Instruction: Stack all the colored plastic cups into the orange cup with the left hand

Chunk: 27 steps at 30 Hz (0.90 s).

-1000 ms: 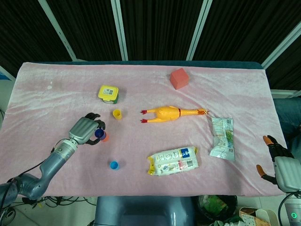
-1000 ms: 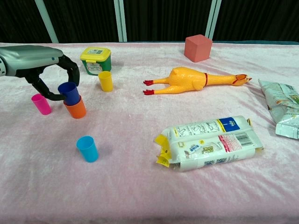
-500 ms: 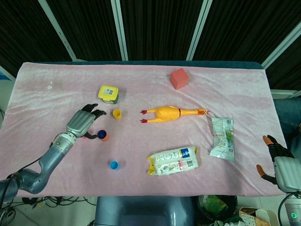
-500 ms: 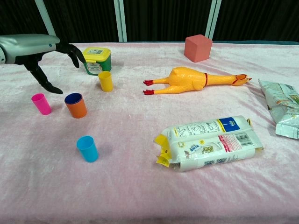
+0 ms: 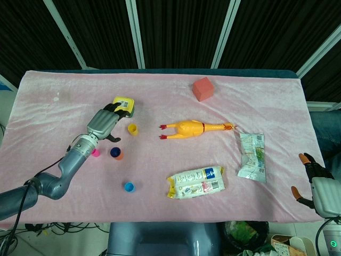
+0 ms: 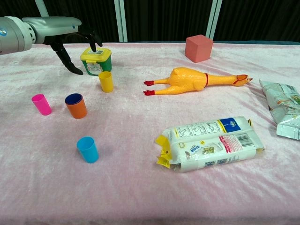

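The orange cup [image 6: 76,108] stands upright on the pink cloth [image 6: 140,187] with a dark blue cup [image 6: 73,98] already nested inside it, only the rim showing. Left to stack are the yellow cup [image 6: 106,81] just behind it, the pink cup [image 6: 41,104] to one side and the light blue cup [image 6: 87,149] nearer the robot, all upright and apart from each other. These look like thin, light, stiff plastic with smooth tapered walls, so they would likely tip or skid at a nudge; a light pinch across the wall near the rim seems the safest hold. The left hand [image 6: 75,43] hovers above the cloth near the yellow-lidded tub [image 6: 96,60], fingers spread and holding nothing. The tub sits close behind the yellow cup, so an approach from above or from the front seems to offer more room. The rubber chicken [image 6: 197,79] and the packets [image 6: 211,143] lie well apart. The right hand [image 5: 314,184] hovers at the table's edge, fingers apart, empty.
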Each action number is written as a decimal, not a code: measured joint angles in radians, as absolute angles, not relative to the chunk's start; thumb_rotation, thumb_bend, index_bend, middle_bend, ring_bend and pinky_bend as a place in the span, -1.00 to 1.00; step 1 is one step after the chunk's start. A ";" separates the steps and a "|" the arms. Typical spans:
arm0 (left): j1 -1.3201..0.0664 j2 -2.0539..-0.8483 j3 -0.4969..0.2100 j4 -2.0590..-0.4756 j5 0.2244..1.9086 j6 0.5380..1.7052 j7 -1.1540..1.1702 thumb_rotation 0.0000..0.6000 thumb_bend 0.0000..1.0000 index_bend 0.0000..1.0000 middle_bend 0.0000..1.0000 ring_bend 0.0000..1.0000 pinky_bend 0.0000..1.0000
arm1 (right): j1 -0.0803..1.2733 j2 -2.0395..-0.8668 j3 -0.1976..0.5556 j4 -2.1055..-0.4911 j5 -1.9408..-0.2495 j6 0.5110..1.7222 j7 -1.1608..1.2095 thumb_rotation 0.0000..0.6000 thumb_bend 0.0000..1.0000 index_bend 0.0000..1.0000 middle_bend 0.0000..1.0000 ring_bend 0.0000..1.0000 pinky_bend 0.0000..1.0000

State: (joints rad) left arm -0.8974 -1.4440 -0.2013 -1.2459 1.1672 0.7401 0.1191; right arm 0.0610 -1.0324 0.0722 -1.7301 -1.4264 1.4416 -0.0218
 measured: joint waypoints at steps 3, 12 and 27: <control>-0.912 -1.472 -0.204 -1.206 1.153 0.722 0.123 1.00 -0.74 -0.53 -0.42 -0.92 -0.76 | 0.061 -1.031 0.072 -1.732 -1.424 1.438 -0.016 1.00 -0.47 -0.93 -0.89 -0.68 -0.57; -0.960 -1.579 -0.206 -1.052 1.143 0.666 0.103 1.00 -0.74 -0.50 -0.38 -0.92 -0.76 | 0.064 -1.027 0.075 -1.735 -1.411 1.427 -0.003 1.00 -0.47 -0.93 -0.89 -0.68 -0.57; -0.998 -1.686 -0.194 -0.898 1.169 0.618 0.055 1.00 -0.47 -0.29 -0.19 -0.89 -0.76 | 0.065 -1.022 0.074 -1.738 -1.409 1.420 0.009 1.00 -0.47 -0.93 -0.89 -0.68 -0.57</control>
